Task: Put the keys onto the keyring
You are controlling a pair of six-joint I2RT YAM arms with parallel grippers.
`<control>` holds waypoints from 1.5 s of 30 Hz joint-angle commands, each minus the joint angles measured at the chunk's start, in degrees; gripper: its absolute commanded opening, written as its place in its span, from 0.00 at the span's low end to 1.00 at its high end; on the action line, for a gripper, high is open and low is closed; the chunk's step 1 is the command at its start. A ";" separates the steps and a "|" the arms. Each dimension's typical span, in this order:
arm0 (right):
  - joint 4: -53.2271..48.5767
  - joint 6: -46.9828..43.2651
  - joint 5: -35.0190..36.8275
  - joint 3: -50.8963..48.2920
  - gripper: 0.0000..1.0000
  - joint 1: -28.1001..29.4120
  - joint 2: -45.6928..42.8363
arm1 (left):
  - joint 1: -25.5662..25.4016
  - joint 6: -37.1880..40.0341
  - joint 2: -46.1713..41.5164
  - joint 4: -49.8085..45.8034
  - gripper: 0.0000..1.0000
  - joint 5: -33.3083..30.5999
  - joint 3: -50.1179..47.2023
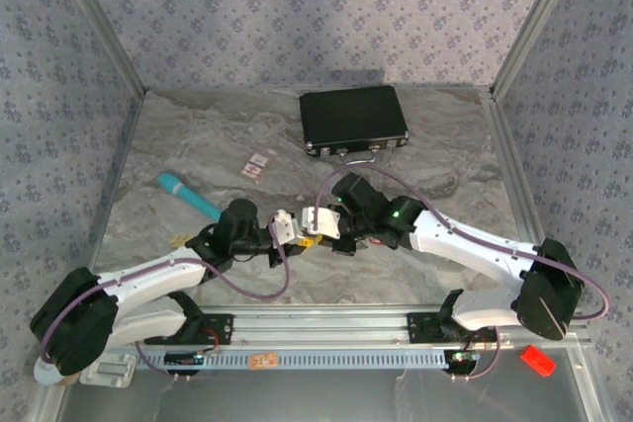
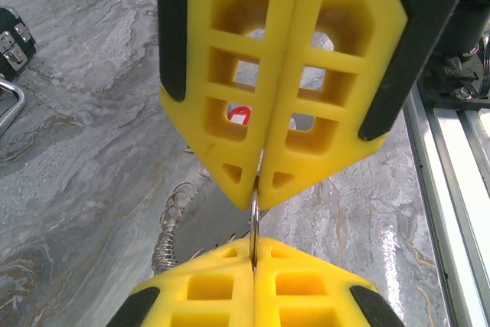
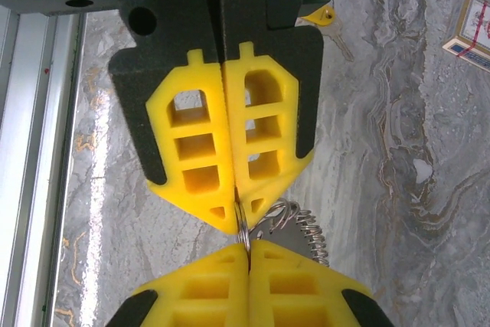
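Hands, top view: left hand (image 1: 298, 235) and right hand (image 1: 316, 231) tip to tip mid-frame over surface (image 1: 218, 135) | left wrist: both clamped on keyring (image 2: 254, 216), edge-on, long axis vertical, lower centre | right wrist: keyring edge-on, vertical; key (image 3: 320, 14) upper right, blade toward lower right

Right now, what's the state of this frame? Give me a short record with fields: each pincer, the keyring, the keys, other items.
left pincer: shut on the keyring
right pincer: shut on the keyring, tip to tip with the left pincer
keyring: held on edge between both pincers
red tag: seen through a cutout in the right pincer's finger
key: yellow head, lying on the table, not on the ring
other items: black case, teal stick
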 commanded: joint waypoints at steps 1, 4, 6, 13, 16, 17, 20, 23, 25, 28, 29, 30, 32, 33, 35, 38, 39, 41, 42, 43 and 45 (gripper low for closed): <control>1.09 -0.42 -4.60 -0.30 0.00 0.08 -0.08 | -0.27 0.39 -0.08 2.09 0.06 2.16 0.41; 1.67 -0.07 -5.48 -0.88 0.00 -0.21 -0.19 | -0.25 0.05 -0.21 2.09 0.15 1.80 0.48; 1.73 -0.07 -5.65 -1.14 0.00 -0.28 -0.11 | -0.25 0.04 -0.42 2.08 0.16 1.70 0.45; 4.79 1.66 -8.92 -3.64 0.04 -2.16 -2.17 | -0.25 0.74 -2.07 1.39 0.00 1.56 0.07; 13.61 6.76 -16.96 -9.39 0.27 -6.95 -6.48 | -0.27 0.67 -3.09 3.46 0.00 1.45 -1.24; 16.06 8.49 -18.98 -10.99 0.28 -8.38 -7.49 | -0.32 0.42 -3.30 4.69 0.00 1.38 -1.72; 25.75 13.02 -24.77 -16.29 0.30 -12.08 -10.03 | -0.10 -0.42 -3.59 7.14 0.00 1.39 -2.83; 31.79 14.82 -25.25 -19.45 0.30 -12.96 -10.76 | 0.10 -1.19 -3.26 7.73 0.00 1.52 -3.02; 32.94 14.28 -24.36 -20.41 0.29 -12.57 -10.04 | 0.19 -2.47 -3.07 9.54 0.00 1.36 -3.68; 35.30 13.78 -23.85 -21.67 0.29 -11.11 -7.94 | 0.27 -4.31 -2.66 12.51 0.00 0.50 -4.81; 36.77 14.22 -23.93 -22.13 0.29 -10.77 -7.44 | 0.28 -4.87 -2.57 13.35 0.00 0.26 -5.03; 38.34 14.77 -23.85 -22.63 0.29 -10.43 -7.02 | 0.28 -5.50 -2.39 13.99 0.00 0.21 -5.25; 40.96 15.47 -23.59 -23.05 0.28 -9.88 -6.23 | 0.23 -6.30 -2.02 15.04 0.00 0.25 -5.52; 41.69 15.56 -23.49 -23.23 0.28 -9.72 -5.93 | 0.19 -6.55 -1.88 15.48 0.00 0.25 -5.63; 42.68 15.85 -23.69 -23.31 0.26 -9.48 -5.26 | 0.23 -6.97 -1.75 16.26 0.00 0.33 -5.91; 43.09 16.09 -24.02 -23.21 0.23 -9.24 -4.61 | 0.26 -6.96 -1.66 16.49 0.00 0.42 -6.00; 43.39 16.20 -24.02 -23.23 0.23 -9.26 -4.51 | 0.27 -6.99 -1.59 16.58 0.00 0.55 -6.00; 43.88 16.48 -23.69 -23.19 0.20 -9.22 -4.37 | 0.28 -7.04 -1.49 16.93 0.00 0.80 -6.09; 43.93 16.49 -23.66 -23.08 0.19 -9.19 -4.25 | 0.23 -7.06 -1.48 17.14 0.00 0.91 -6.16; 43.93 16.50 -23.67 -22.91 0.17 -9.11 -4.02 | 0.23 -7.08 -1.48 17.33 0.00 0.99 -6.18; 44.08 16.58 -23.98 -22.61 0.15 -9.06 -3.55 | 0.19 -7.17 -1.48 17.59 0.00 1.00 -6.21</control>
